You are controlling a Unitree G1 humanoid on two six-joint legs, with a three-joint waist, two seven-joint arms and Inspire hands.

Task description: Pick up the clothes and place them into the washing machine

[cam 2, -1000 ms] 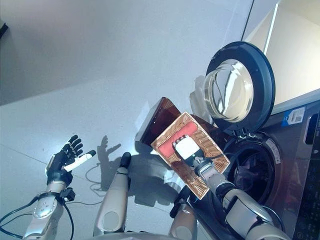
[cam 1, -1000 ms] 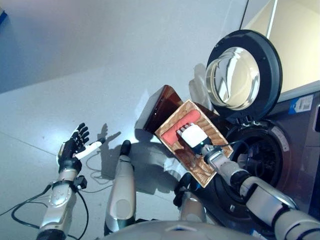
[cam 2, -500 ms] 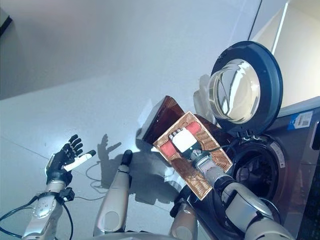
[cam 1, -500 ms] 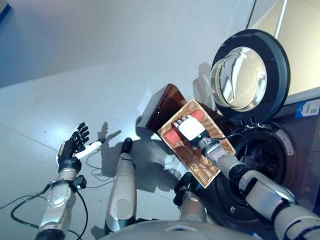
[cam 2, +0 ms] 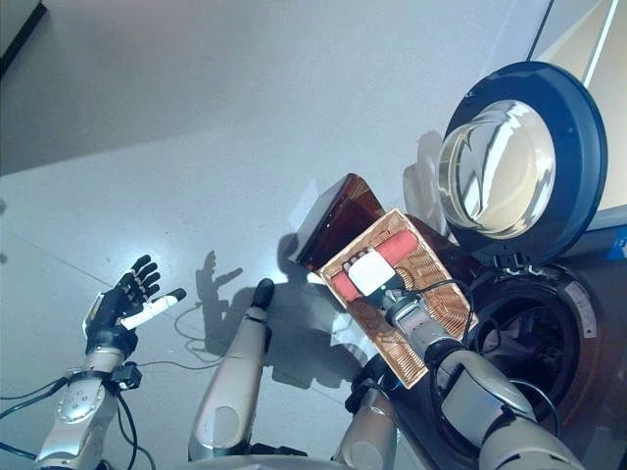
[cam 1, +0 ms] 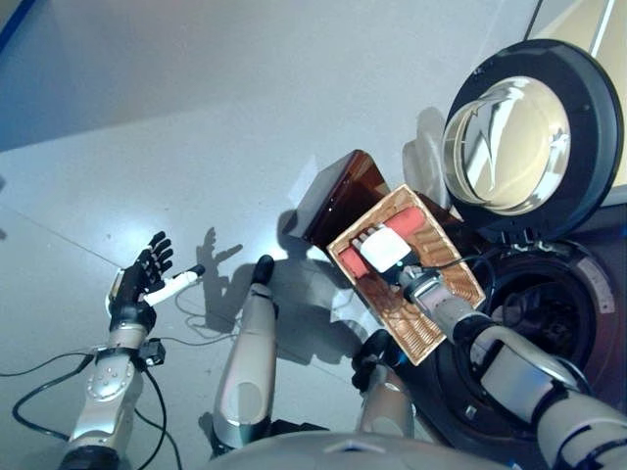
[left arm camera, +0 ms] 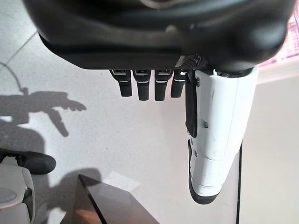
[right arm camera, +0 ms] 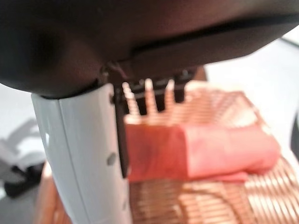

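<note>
While right hand [cam 1: 385,251] hovers over cloth [right arm camera: 196,151], fingers straight

We see a basket [cam 1: 431,323] raised off the floor [cam 1: 196,127] just before the washer [cam 1: 549,313], whose door [cam 1: 519,137] stands swung open behind the basket. A rolled cloth [cam 1: 407,227] lies in the basket's far end. Our right hand [cam 1: 384,251] is over the basket, at the cloth. A box [cam 1: 338,196] stands behind the basket, to its left. Our left hand [cam 1: 142,284] is far to the left, above the floor.
</note>
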